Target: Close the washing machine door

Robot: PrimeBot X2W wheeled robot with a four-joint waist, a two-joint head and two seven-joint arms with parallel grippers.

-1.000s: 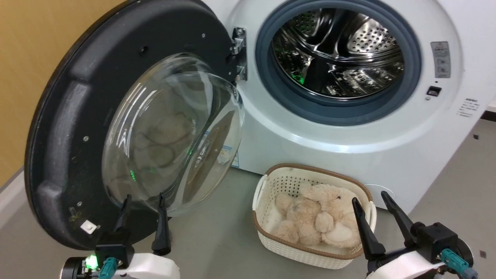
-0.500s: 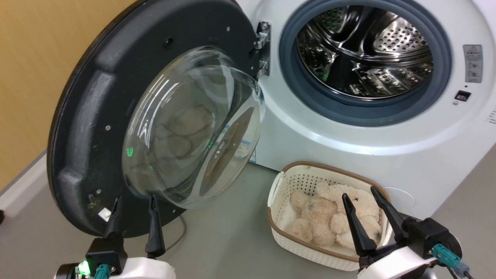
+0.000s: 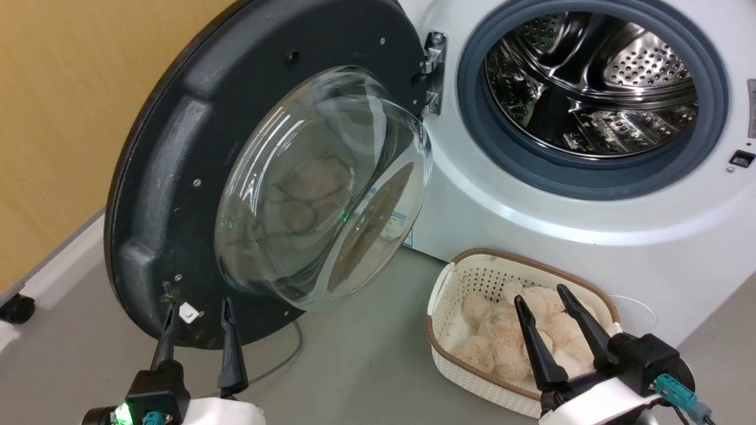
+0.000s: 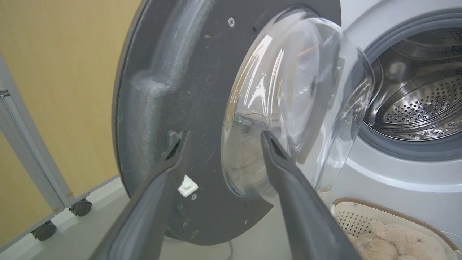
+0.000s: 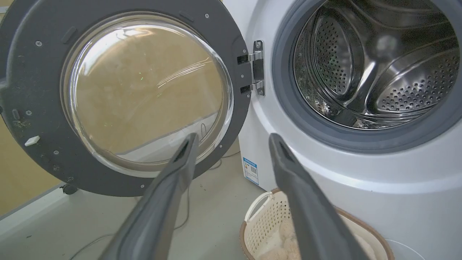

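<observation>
The round black door (image 3: 177, 177) of the white washing machine (image 3: 531, 236) stayed wide open, unpushed.
Only the view had turned toward it; left gripper (image 3: 198, 304) and right gripper (image 3: 539, 293) stayed spread, empty.

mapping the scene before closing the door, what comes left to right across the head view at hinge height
yellow wall, washing machine door, metal hinge, steel drum
</observation>
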